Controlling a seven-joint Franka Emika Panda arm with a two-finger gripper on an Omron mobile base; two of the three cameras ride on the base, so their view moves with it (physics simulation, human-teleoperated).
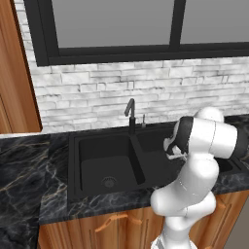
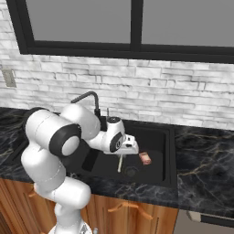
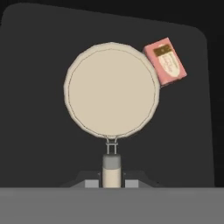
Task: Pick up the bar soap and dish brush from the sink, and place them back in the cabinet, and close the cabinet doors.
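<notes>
A: Brush (image 3: 111,89) first. What does it look like?

B: From the hand view, a round cream head, flat-faced with a thin darker rim, and a pale straight handle that runs down into the gripper (image 3: 111,183). The fingers are closed tight on the handle.

A: And from the base?

B: In the right base view the gripper (image 2: 121,154) hangs over the right basin of the sink (image 2: 170,151), with the brush's head hidden behind it and the handle sticking out toward the front, a thin pale stick above the drain.

A: Is the head touching the basin floor?

B: I cannot tell; it is hidden there.

A: Soap?

B: The soap (image 2: 145,158) lies on the floor of that same basin, just beside the brush. It is a small pinkish-orange block. In the hand view the soap (image 3: 166,61) shows a paler label on top with a small dark mark, and its corner sits behind the edge of the brush head.

A: The sink itself?

B: Black, two basins, a slim black faucet (image 1: 130,115) at the back, set in a dark marbled counter (image 1: 29,165). In the left base view the arm covers the right basin.
</notes>
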